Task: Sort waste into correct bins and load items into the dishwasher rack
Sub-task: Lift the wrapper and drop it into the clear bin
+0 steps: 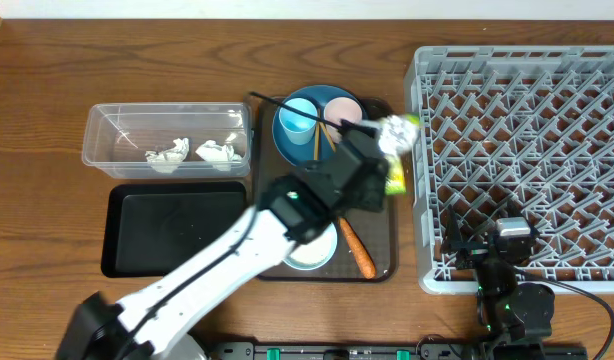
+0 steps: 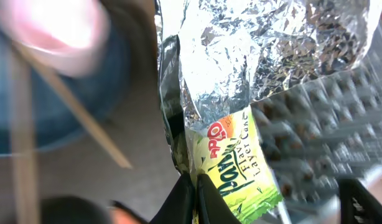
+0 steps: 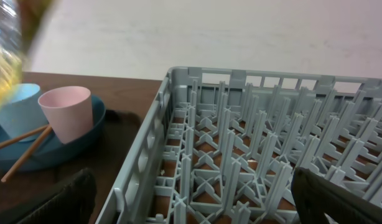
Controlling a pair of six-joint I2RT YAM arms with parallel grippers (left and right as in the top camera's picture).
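Your left tool (image 1: pixel 380 168) is pinched shut on the crinkled yellow-green wrapper (image 1: pixel 395 135). In the left wrist view its fingers (image 2: pixel 181 199) meet on the printed lower edge, and the silvery foil lining fans out beyond the tips. From overhead, tool and wrapper sit over the far right edge of the dark-brown rectangular serving tray (image 1: pixel 387 262), just beside the left wall of the large light-grey plastic dishwasher rack (image 1: pixel 527 120). Just to the tool's left on that tray is the large round blue plate (image 1: pixel 285 148). It carries the light-blue cup (image 1: pixel 297 118), the pink cup (image 1: pixel 340 110) and the thin wooden chopsticks (image 1: pixel 316 142). In front of the tool, partly under its arm, sits the white bowl (image 1: pixel 312 255), with the small orange carrot (image 1: pixel 357 250) lying on the tray beside it. Well to the tool's left on the wooden desk (image 1: pixel 47 100) stands the clear plastic rectangular tub (image 1: pixel 97 140) with two wads of crumpled white tissue (image 1: pixel 167 155) inside. The shallow black rectangular tray (image 1: pixel 177 230) lies just in front of the tub. Your right tool (image 1: pixel 482 250) holds nothing, its jaws spread wide over the rack's near left corner. In the right wrist view its two fingers frame the pegs, with the cups off to the left.
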